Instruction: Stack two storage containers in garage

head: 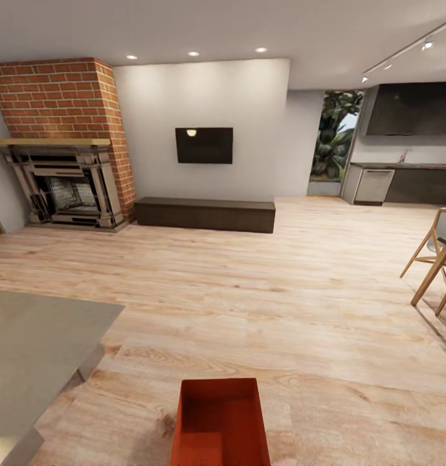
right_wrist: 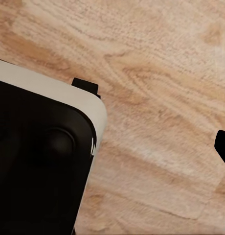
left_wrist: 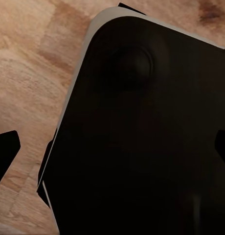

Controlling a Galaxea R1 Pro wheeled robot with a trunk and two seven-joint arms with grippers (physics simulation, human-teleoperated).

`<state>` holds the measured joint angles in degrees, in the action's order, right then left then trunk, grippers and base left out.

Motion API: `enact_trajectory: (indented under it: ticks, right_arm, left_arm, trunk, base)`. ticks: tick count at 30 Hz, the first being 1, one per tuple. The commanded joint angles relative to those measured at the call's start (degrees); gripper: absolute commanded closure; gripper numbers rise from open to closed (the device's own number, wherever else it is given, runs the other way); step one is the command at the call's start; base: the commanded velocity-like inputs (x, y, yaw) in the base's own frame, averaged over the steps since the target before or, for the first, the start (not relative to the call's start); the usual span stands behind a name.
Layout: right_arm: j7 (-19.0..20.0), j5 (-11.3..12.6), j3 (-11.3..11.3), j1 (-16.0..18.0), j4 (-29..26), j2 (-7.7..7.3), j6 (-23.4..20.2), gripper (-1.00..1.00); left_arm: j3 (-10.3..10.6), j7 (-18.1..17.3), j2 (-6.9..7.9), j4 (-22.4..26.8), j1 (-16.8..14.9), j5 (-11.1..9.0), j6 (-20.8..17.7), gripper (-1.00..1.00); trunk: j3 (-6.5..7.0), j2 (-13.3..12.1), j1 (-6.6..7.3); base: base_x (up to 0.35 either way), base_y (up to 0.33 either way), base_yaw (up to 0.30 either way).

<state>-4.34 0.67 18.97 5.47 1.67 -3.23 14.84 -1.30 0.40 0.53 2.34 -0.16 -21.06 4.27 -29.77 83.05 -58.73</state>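
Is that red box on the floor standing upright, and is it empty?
Upright and empty: the storage container sits open-topped on the wood planks, and its bare inside shows.

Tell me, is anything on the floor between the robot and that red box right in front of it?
Nothing visible. The red box sits on bare wood floor at the near edge of the head view; the grey table stands off to its left, apart from it.

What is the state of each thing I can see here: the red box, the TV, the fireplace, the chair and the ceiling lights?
storage container: upright on the wood floor, open top, nothing inside, not held.
TV: on the wall, screen dark.
fireplace: no fire burning.
chair: upright on its legs, at the view's right edge.
ceiling lights: lit.
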Motion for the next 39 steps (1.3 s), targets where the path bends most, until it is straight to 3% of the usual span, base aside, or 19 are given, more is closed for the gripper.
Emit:
enact_trajectory:
  ticks: [1, 39]
  right_arm:
    - [-0.3, 0.0, 0.4, 0.1, 0.2, 0.04, 0.4, -1.00]
    - [-0.2, -0.4, 0.7, 0.1, 0.2, 0.07, -0.2, -1.00]
  left_arm:
    - [-0.1, 0.0, -0.01, 0.0, 0.0, -0.1, 0.1, -1.00]
    - [-0.1, 0.0, -0.01, 0.0, 0.0, -0.1, 0.1, -1.00]
  trunk:
    - [-0.15, 0.0, 0.00]
    - [-3.68, 0.0, 0.00]
  base:
    - [0.000, 0.000, 0.000]
    - [0.000, 0.000, 0.000]
